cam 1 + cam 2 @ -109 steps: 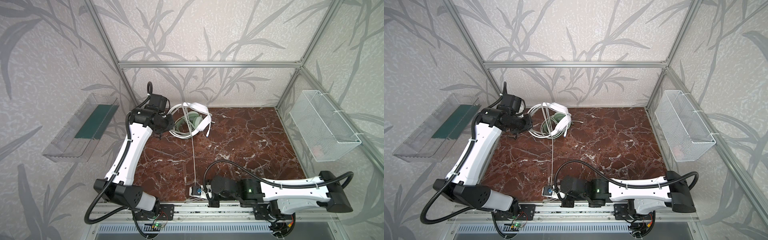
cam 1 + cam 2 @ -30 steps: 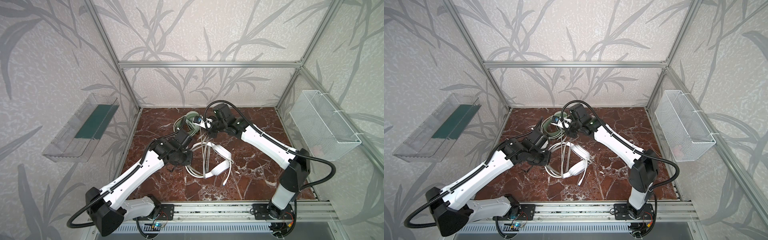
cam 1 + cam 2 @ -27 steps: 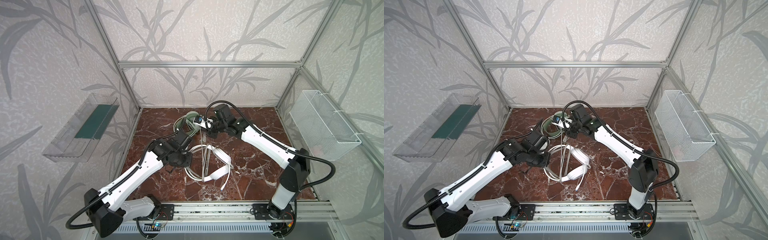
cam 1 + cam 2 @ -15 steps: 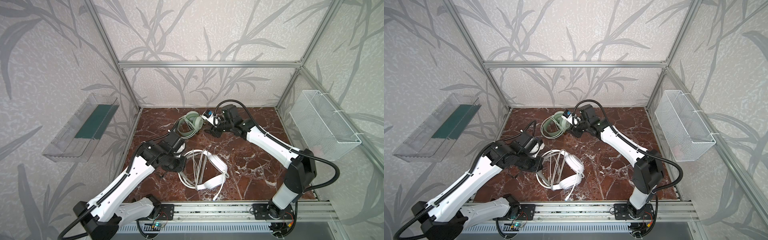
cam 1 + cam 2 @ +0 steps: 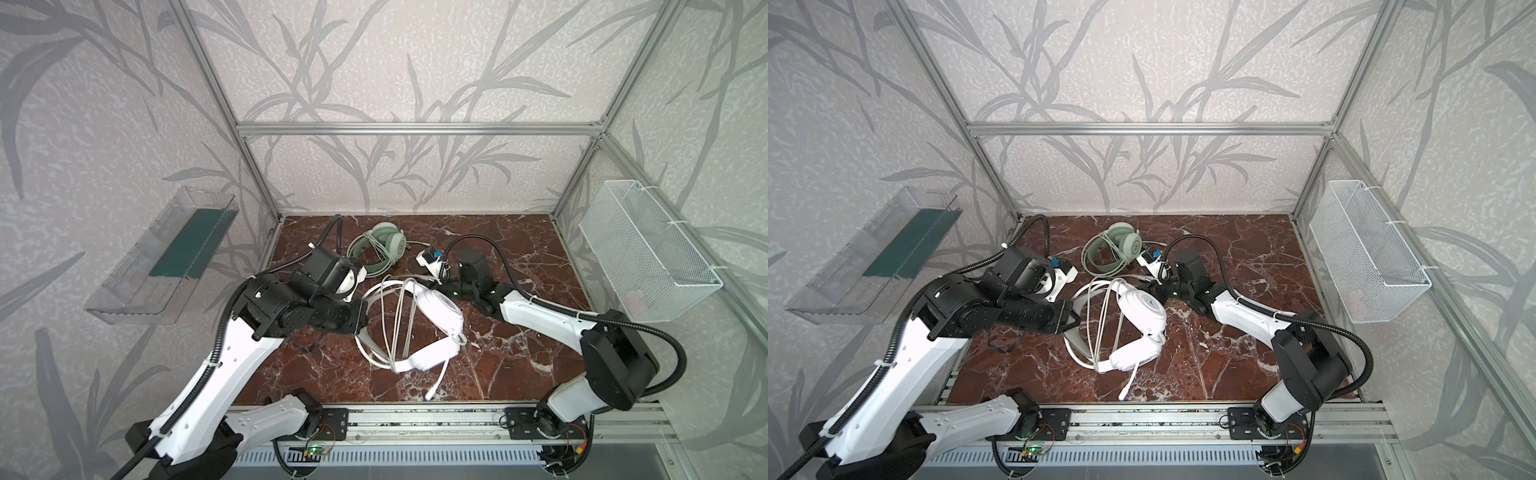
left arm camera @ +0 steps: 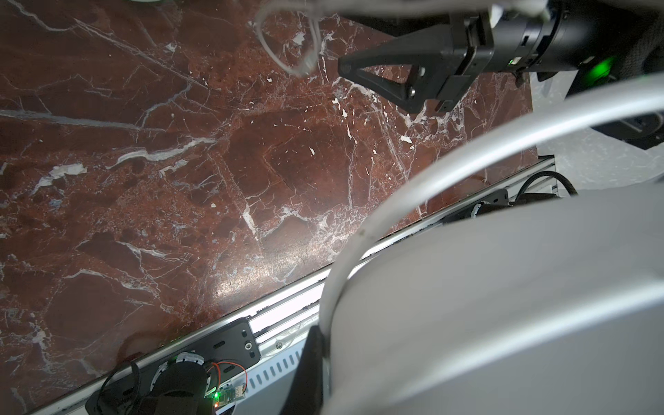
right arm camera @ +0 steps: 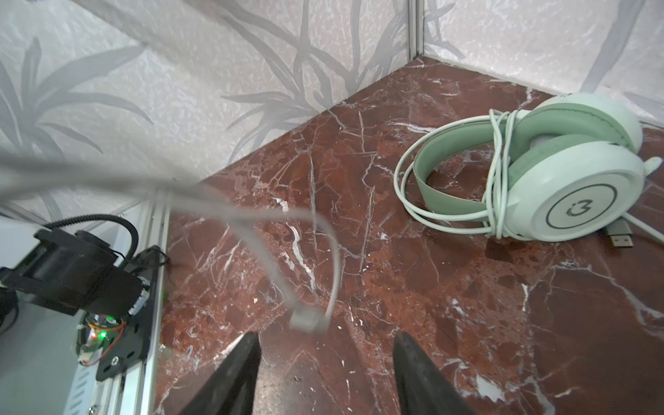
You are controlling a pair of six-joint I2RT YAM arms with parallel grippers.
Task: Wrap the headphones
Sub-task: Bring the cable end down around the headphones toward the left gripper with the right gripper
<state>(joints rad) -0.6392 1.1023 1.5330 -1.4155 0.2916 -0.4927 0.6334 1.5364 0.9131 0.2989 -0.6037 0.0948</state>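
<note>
1. The white headphones (image 5: 436, 309) are held up over the middle of the table (image 5: 532, 249), with the cable (image 5: 399, 320) looped across the band. The green headphones (image 5: 380, 245) lie wrapped near the back edge.
2. The right gripper (image 7: 327, 359) has just spread wide, letting the plug (image 7: 305, 321) go.
3. The left gripper (image 5: 362, 322) stays closed, seemingly on the band.
4. The freed end may now slacken the last loop.

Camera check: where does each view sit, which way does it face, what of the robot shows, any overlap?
Top views: high over the front rail, facing down and back at the marble table; left arm, right arm, left gripper, right gripper show.
Left wrist: on the left arm, facing down toward the front rail; white headset up close, right arm beyond.
Right wrist: on the right arm, facing the mint-green headset and a back corner; the right gripper's open fingers show.
Shared: both wrist views show the green-lit board.
</note>
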